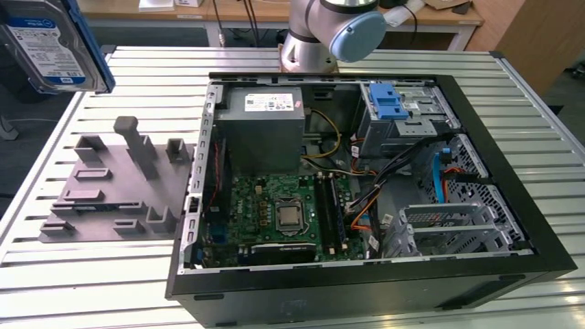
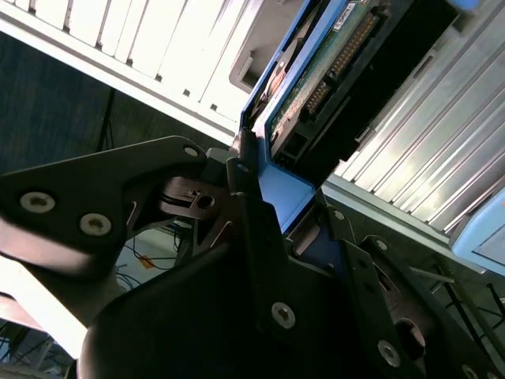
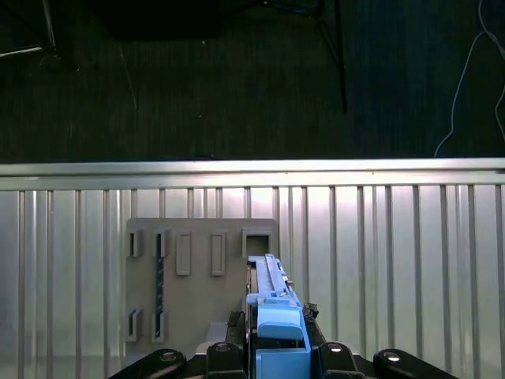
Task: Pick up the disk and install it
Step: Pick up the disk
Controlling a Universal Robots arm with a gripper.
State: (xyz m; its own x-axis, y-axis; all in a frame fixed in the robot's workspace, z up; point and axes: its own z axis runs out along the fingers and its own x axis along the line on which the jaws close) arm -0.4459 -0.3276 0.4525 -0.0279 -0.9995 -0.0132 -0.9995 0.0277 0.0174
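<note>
The disk (image 1: pixel 51 44), a flat silver hard drive with a white-and-blue label in a blue plastic carrier, is held high above the grey slotted holder (image 1: pixel 109 199) by the edge of the slatted metal table (image 1: pixel 146 75). The black gripper (image 2: pixel 284 189) is clamped on the carrier's end, probably to keep the drive body free.

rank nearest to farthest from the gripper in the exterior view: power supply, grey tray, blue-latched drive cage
The gripper holds the disk at the exterior view's upper left.
1. Grey tray, on the table, left of the case.
2. Power supply, inside the case, left half.
3. Blue-latched drive cage, inside the case, toward the right.
</note>
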